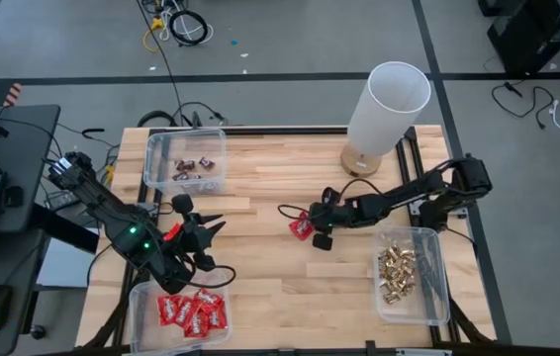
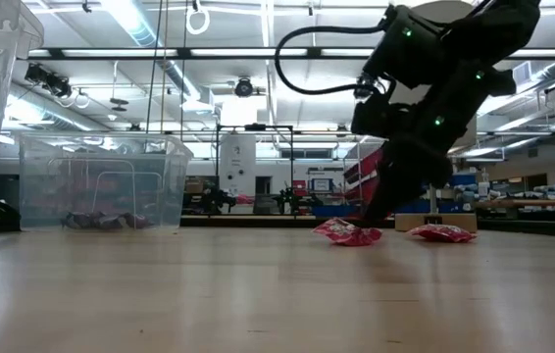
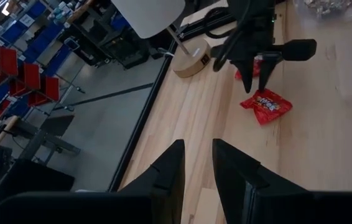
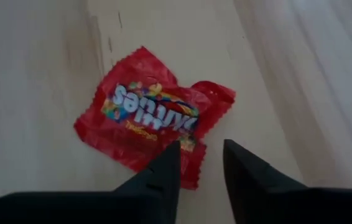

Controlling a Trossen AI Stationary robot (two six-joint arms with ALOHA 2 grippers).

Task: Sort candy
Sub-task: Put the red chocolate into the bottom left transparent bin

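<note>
A shiny red packet lies flat on the table near its middle. A second red packet lies close by. My right gripper points down over the first packet's edge, open by a narrow gap. The low view shows the right gripper reaching down to that packet. My left gripper hovers open near the table's left side, holding nothing, and is also seen in its own wrist view. More red packets, dark mini bars and gold pieces sit in three bins. My right gripper comes from above, pointing down, with one fingertip over the red packet's crimped edge. I cannot tell whether it touches the packet. The packet lies flat on the table.
A clear bin stands at the far left, another at the near left, and a third at the near right. A tall white cylinder lamp on a round wooden base stands at the far edge. Bare wood lies between the arms.
</note>
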